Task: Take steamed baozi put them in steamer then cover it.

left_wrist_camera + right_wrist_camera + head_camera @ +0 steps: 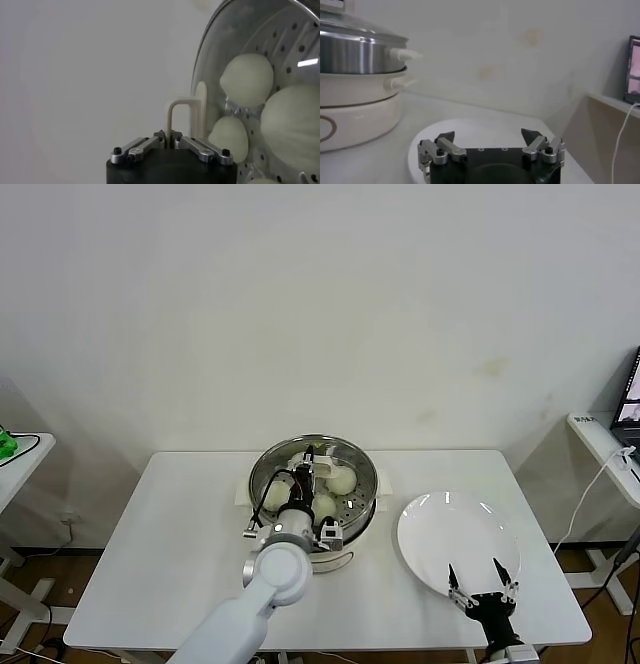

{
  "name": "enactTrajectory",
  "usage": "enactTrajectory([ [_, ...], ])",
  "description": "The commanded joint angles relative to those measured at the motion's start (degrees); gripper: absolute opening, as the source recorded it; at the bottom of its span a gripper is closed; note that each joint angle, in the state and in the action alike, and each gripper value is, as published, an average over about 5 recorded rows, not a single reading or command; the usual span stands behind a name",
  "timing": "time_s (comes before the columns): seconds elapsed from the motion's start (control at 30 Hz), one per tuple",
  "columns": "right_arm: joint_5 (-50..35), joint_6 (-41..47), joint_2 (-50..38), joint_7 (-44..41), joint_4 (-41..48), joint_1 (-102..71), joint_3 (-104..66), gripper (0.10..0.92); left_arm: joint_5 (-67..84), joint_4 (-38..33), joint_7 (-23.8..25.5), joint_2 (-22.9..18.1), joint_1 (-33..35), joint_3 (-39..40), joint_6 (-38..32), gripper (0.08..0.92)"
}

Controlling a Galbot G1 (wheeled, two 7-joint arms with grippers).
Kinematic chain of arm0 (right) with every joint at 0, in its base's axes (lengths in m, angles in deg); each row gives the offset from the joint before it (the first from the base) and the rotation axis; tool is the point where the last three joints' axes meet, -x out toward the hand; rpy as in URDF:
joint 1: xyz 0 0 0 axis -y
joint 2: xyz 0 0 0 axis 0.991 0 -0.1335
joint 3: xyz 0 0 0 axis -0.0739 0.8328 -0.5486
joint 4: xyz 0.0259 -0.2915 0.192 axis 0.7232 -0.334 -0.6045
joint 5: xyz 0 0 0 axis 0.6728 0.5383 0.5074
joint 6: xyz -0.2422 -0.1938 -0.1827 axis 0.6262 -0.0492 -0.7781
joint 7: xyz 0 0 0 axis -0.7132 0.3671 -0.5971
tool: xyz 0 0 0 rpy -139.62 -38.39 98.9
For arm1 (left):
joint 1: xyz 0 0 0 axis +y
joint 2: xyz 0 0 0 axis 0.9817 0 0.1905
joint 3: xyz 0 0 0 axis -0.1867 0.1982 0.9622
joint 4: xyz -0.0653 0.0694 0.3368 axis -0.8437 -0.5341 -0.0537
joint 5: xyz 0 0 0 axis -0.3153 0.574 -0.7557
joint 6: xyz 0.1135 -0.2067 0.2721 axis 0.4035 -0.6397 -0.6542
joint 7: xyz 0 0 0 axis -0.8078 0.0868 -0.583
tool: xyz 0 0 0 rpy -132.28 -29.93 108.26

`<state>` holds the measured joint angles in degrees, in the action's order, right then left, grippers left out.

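The steamer (366,494) stands mid-table, a steel pot (355,57) on a cream base. Four baozi (343,480) (324,504) (275,496) show inside it on the perforated tray. My left gripper (308,468) reaches over the pot and is shut on the cream handle (179,107) of the clear glass lid (215,45), which lies across the steamer's top. Through the glass the baozi (247,77) (295,127) (230,136) are visible. Whether the lid rests fully on the rim, I cannot tell. My right gripper (482,580) (490,135) hovers open over the white plate, holding nothing.
The white plate (440,529) (470,127) lies to the right of the steamer, with nothing on it. A side shelf with a cable (610,444) stands past the table's right edge. The wall runs close behind the table.
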<state>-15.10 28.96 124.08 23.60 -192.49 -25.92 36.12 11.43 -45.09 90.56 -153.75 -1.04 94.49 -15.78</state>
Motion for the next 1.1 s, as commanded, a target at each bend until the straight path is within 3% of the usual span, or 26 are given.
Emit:
enactTrajectory([
  [0.03, 0.0, -0.1, 0.0, -0.2, -0.1, 0.0, 0.1, 0.823, -0.5, 0.4, -0.1, -0.1, 0.0, -0.2, -0.2, 0.134],
  [0.43, 0.1, 0.0, 0.0, -0.5, -0.2, 0.0, 0.3, 0.823, -1.2, -0.2, 0.1, -0.5, 1.1, -1.0, -0.8, 0.161],
  [0.8, 0.2, -0.1, 0.0, -0.6, -0.4, -0.2, 0.5, 0.823, -1.2, -2.9, 0.2, 0.5, 2.6, -1.4, -0.8, 0.467],
  [1.1, 0.2, -0.1, 0.0, -0.7, -0.4, -0.3, 0.5, 0.823, -1.4, -9.7, 0.5, 3.8, 8.4, -3.1, -1.3, 0.726],
])
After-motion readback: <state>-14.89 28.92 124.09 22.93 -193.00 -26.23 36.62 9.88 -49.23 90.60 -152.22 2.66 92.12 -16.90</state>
